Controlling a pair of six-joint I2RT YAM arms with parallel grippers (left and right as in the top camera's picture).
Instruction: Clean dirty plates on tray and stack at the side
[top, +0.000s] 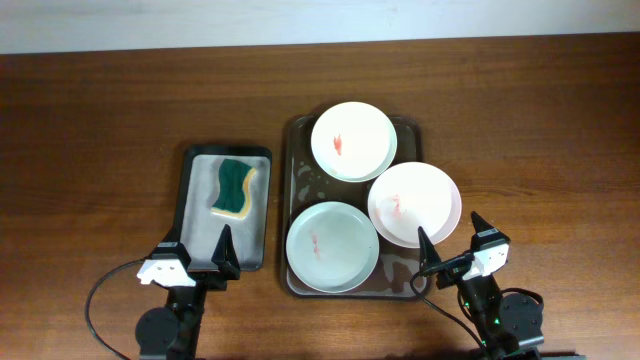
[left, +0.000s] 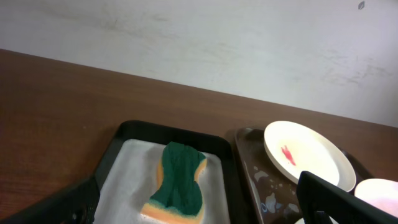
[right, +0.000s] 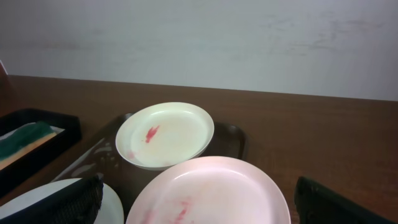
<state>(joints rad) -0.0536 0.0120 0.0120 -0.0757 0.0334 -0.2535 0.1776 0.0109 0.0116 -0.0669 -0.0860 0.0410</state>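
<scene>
Sponge lies in black tray beside plates.

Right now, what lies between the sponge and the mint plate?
In the overhead view, the small black tray's rim, a strip of bare table and the big tray's rim separate sponge from mint plate.

The table is dark reddish-brown wood with a fine streaked grain. The big tray is dark brown-grey, flecked with pale wet spots. The white plate, the pale pink plate and the pale mint plate each carry a small red smear. The small tray has a black rim and a light grey inside. The sponge is dark green on top and yellow beneath. The wall is off-white with faint grey marks.
</scene>
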